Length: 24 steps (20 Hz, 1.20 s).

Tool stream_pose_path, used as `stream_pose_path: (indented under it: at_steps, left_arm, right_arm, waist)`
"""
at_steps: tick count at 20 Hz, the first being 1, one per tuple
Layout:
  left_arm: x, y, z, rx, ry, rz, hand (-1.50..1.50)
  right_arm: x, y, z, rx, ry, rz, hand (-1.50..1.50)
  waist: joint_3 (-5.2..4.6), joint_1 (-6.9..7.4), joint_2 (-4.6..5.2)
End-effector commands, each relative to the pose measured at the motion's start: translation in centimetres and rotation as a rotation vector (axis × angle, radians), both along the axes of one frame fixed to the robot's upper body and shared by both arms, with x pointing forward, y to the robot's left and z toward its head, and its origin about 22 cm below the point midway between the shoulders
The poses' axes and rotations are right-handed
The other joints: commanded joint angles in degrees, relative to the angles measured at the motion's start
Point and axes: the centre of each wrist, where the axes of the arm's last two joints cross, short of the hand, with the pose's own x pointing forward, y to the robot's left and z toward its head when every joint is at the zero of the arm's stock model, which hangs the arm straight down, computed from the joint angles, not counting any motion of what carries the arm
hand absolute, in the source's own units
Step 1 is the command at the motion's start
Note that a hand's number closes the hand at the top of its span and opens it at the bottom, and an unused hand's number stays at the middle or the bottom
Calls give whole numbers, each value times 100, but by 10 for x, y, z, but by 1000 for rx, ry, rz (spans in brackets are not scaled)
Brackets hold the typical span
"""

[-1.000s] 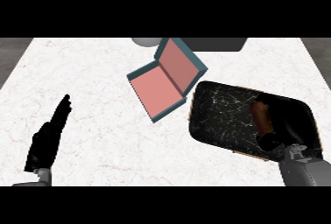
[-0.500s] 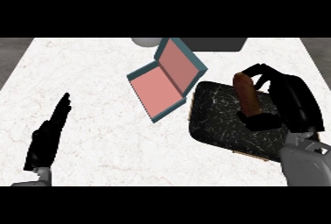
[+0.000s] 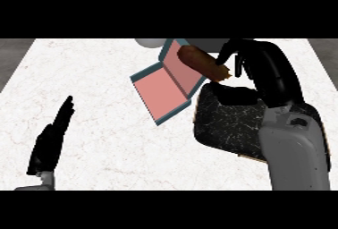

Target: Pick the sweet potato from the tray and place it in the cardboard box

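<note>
White marbled desk (image 3: 99, 129), then dark tray (image 3: 224, 120) at right, now without the sweet potato (image 3: 201, 62), which the right robot hand (image 3: 257, 58) pinches aloft beside the raised lid of the open pink-lined cardboard box (image 3: 168, 87): pick done, carrying over the box, lowering and release left; left robot hand (image 3: 52, 136) resting spread at lower left.

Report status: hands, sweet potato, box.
Right robot hand shut on sweet potato, held beside the open box's raised lid, off the tray. Left robot hand open, resting at left. Nothing in the way.
</note>
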Motion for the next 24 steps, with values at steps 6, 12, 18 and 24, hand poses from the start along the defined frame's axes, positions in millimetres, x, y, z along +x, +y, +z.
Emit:
stream_pose_path:
  at_steps: [6,12,18,24]
  left_arm:
    - [-9,-5,1,1,-7,-20,0]
    - [20,6,20,-3,-8,-32,0]
    - [12,-5,-3,-14,-10,-39,0]
    - [11,-13,-2,15,-27,-51,0]
  right_arm:
    - [58,61,8,-15,55,-21,150]
    - [90,85,-9,-59,170,4,150]
    - [111,109,-34,-108,223,-65,150]
    - [126,103,-55,-9,309,-110,-150]
  waist:
    - [1,76,17]
    - [-1,87,44]
    - [-4,220,75]
    - [0,284,97]
